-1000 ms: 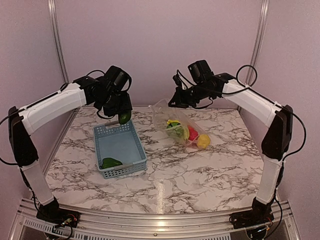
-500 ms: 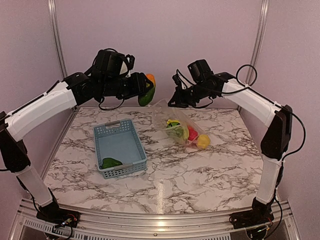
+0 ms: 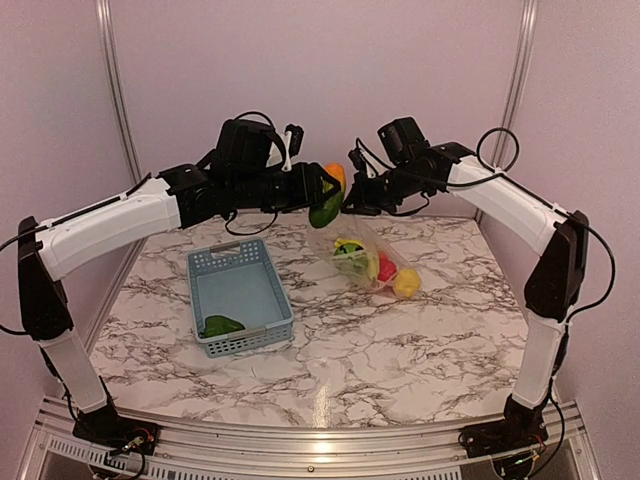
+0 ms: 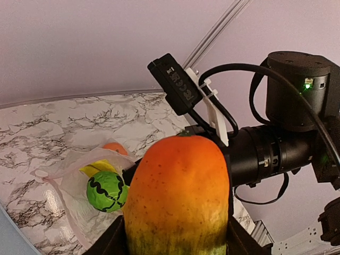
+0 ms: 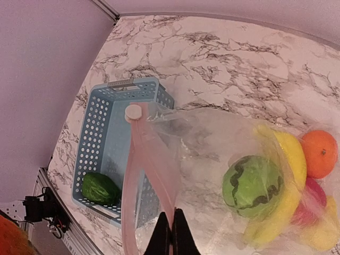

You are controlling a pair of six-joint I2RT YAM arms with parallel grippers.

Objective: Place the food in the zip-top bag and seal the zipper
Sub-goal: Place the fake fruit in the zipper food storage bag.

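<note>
My left gripper (image 3: 322, 190) is shut on an orange-and-green toy mango (image 3: 329, 194) and holds it in the air right by the raised mouth of the zip-top bag (image 3: 352, 236); the mango fills the left wrist view (image 4: 178, 196). My right gripper (image 3: 356, 197) is shut on the bag's zipper strip (image 5: 154, 170) and holds the mouth up and open; the slider tab (image 5: 133, 111) sits at the strip's far end. Inside the bag lie a striped green ball (image 5: 252, 186), a banana (image 5: 289, 159), an orange (image 5: 319, 153) and red and yellow pieces (image 3: 395, 275). A dark green piece (image 3: 222, 325) lies in the basket.
The grey-blue mesh basket (image 3: 240, 296) stands on the marble table left of the bag, its near end towards the table's front edge. Pink walls with metal posts close the back and sides. Both arms meet high above the table's back middle.
My left arm has carried the mango from above the basket rightward and up to the bag's mouth. The right gripper and the bag have stayed put.
</note>
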